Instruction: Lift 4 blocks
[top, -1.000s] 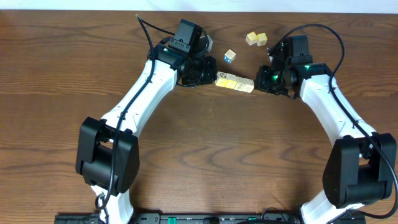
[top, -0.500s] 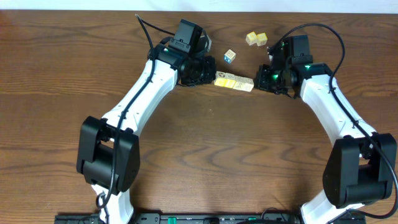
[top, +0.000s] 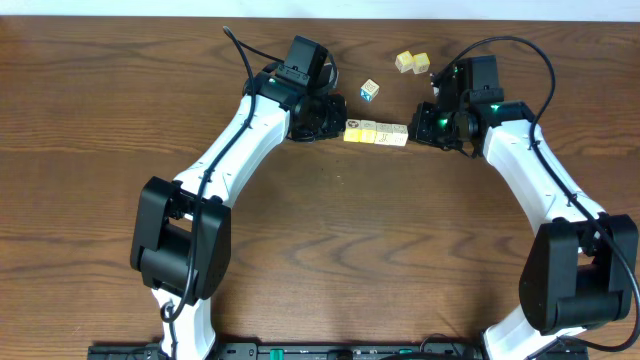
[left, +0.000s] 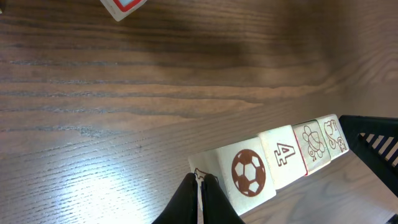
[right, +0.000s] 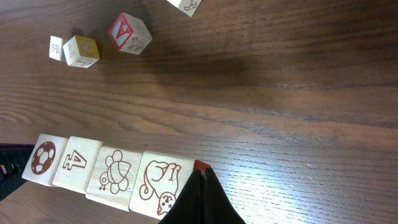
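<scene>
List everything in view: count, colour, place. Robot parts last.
blocks in a row: 4, cream with printed pictures, mid-table, end to end between the grippers
blue-faced block: 1, cream and blue, beyond the row
yellow blocks: 2, yellow, side by side, farther beyond
red-faced block: 1, red and cream, apart from the row
table: 1, dark brown wood
left arm, right arm: 2, white and black
left gripper: 1, black, shut, at the football end
right gripper: 1, black, shut, at the other end

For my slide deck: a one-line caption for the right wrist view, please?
Shut right gripper at the end of a row of four blocks on the wooden table.
</scene>
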